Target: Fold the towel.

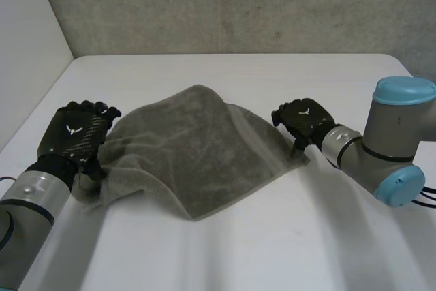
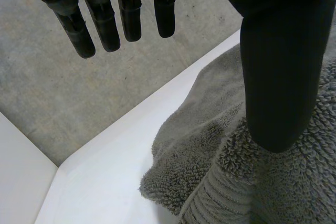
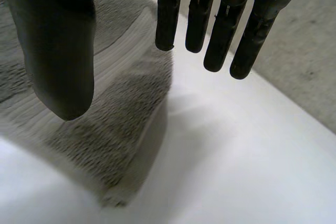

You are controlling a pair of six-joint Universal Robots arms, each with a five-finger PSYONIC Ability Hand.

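Observation:
A grey towel (image 1: 197,148) lies rumpled in a rough diamond on the white table (image 1: 286,250), with a fold across its left part. My left hand (image 1: 75,131) hovers at the towel's left edge. In the left wrist view its fingers (image 2: 105,19) hang straight and apart from the thumb, which hangs just over the towel (image 2: 294,182); nothing is pinched. My right hand (image 1: 304,119) is at the towel's right corner. Its fingers (image 3: 210,30) are straight above the bare table, its thumb is over the towel's banded edge (image 3: 121,114), and it holds nothing.
A concrete wall (image 1: 238,5) runs behind the table's far edge, and a white panel (image 1: 27,46) stands at the left. Bare table stretches in front of the towel and to the far right corner (image 1: 381,66).

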